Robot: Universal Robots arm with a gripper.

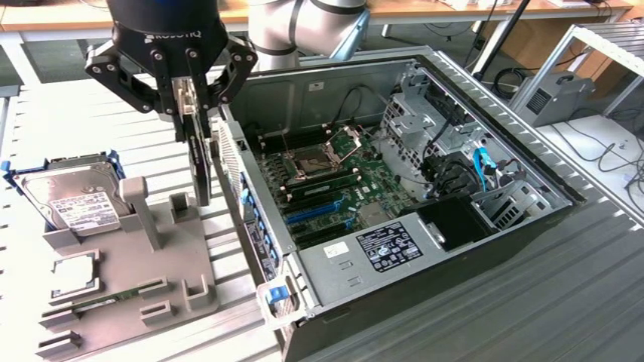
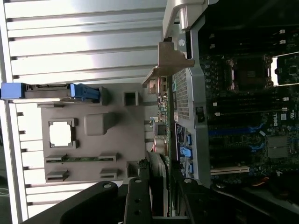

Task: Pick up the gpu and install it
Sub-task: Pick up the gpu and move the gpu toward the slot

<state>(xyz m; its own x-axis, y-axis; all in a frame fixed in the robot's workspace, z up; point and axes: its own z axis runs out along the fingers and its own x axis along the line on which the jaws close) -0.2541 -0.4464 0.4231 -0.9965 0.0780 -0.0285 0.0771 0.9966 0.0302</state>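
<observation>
Gripper (image 1: 197,124) pinches the gpu (image 1: 203,173) upright, just beside the computer case (image 1: 453,249). Pickup is done; the card is not yet installed.

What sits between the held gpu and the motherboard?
The case's perforated rear wall, with blue latches; the gpu hangs just outside it. Clear in the exterior view.

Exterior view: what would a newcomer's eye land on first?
The gripper, in the upper part of the exterior view's left, clamps the gpu, which hangs edge-on over the gray fixture. Beside it sits the open computer case, its motherboard exposed. A hard drive stands tilted at the fixture's end, further left in that view.
</observation>
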